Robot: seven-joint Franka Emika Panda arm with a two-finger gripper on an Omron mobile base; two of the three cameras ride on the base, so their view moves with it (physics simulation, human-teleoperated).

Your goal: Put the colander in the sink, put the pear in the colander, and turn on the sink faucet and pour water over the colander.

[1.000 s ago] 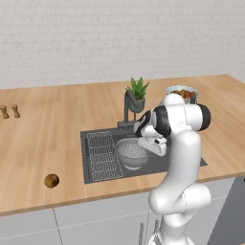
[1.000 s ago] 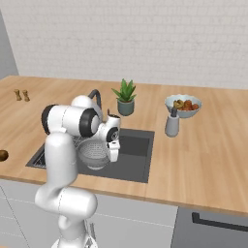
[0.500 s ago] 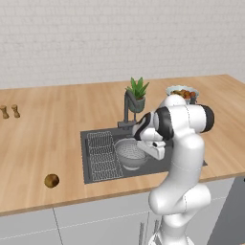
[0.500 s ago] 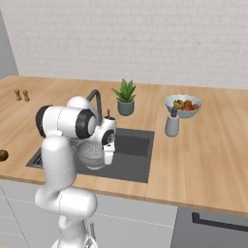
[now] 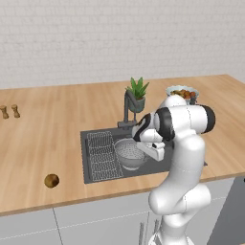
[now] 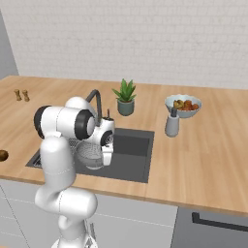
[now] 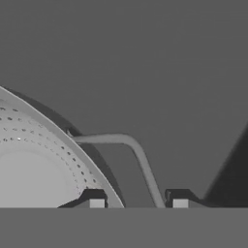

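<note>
"Grey mesh, item one: colander [image 5: 130, 153]. Location?"

"In the sink [image 6: 131, 145], upright, right of the rack [image 5: 103, 153] and near the faucet [image 5: 127, 107]. First step judged done."

"Item two: claw [image 7: 137, 202]. State?"

"Low in the basin at the colander's right edge. In the hand view the tips stood apart, with the rim and the wire handle [image 7: 131, 143] between them. Whether they pressed on either, I could not tell."

"Item three: pear [image 5: 51, 180]. Location?"

"On the wooden counter, left of the sink, close to the near edge, lying alone. Well apart from the colander, and further again from the claw."

"Bearing from claw to pear?"

"Left, and slightly nearer. The colander, the rack and the sink's left wall all lay between them. The pear looked roundish, with no long axis to line up on, so any approach angle would likely serve."

"Judgement on the coming move?"

"If the claw gripped the handle, it would need to let go and rise above the basin rim. It would then cross left over the rack to the pear. The risk was dragging the colander along if the handle caught on a tip."

"Faucet?"

"No water was seen running. That step had not yet been done."
</note>
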